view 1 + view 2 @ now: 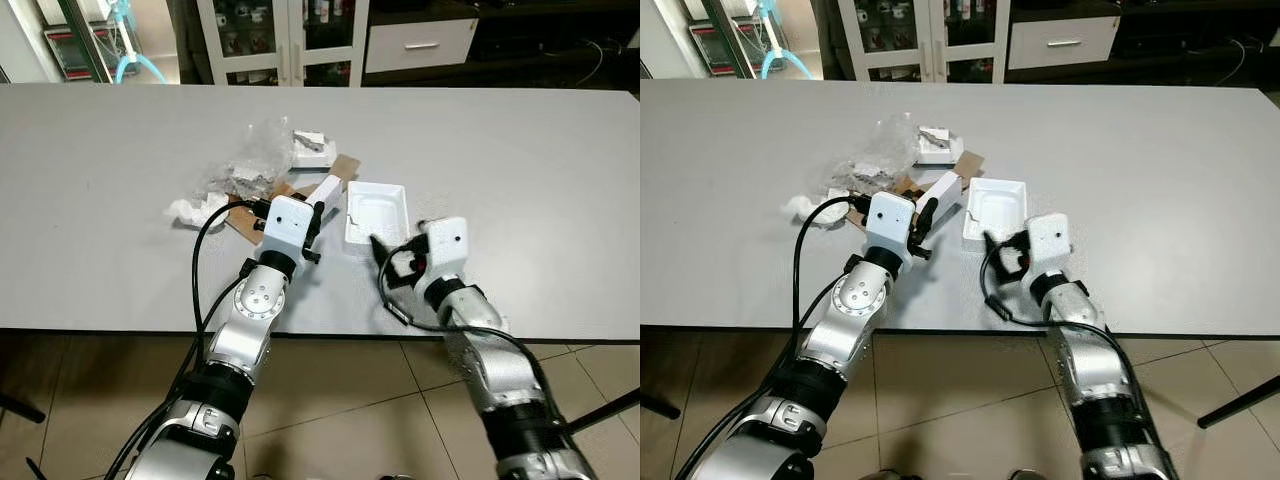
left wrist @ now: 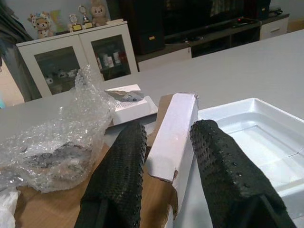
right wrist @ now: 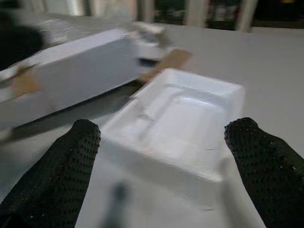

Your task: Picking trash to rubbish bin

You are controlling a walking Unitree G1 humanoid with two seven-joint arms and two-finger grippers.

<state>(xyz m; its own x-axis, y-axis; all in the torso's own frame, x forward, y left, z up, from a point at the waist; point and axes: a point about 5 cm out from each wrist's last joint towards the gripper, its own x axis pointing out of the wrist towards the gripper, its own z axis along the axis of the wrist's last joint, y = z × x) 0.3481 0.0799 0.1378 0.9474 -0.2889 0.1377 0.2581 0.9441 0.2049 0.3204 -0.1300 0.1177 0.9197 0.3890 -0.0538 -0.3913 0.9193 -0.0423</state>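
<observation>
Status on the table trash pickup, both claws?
Left claw open, straddling small white box. Right claw open, lined up on white foam tray, not closed yet. Bubble wrap beside the box, nothing blocking.

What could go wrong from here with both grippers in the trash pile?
1. The left gripper straddles the white box, which lies just left of the foam tray; lifting may bump the tray.
2. The right gripper is open wide around the tray; a nudge could push it away.
3. Bubble wrap beside the box could snag.
</observation>
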